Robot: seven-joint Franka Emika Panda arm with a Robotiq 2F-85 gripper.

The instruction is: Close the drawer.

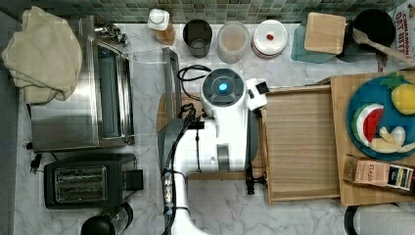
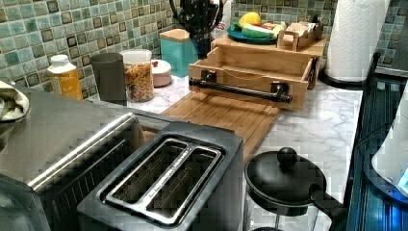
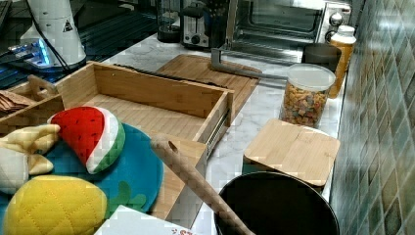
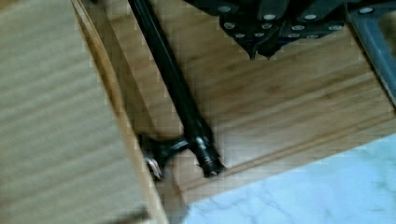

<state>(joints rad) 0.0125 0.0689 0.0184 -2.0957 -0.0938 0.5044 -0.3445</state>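
Top view has the drawer point(image 1: 301, 147) pulled out of its wooden box point(image 1: 372, 139) toward the top view's left, its slatted bottom bare. Its black bar handle point(image 1: 250, 181) runs along the drawer's front, which overhangs the grooved cutting board point(image 1: 169, 112) on the marble desk point(image 1: 230, 210). The white robot arm point(image 1: 222, 127) hangs over that board, just beside the drawer front. On the wrist view the claw point(image 4: 261, 44) sits above the board near the handle; it is nearly closed. A blue plate point(image 1: 359, 105) of toy fruit rests on top of the box
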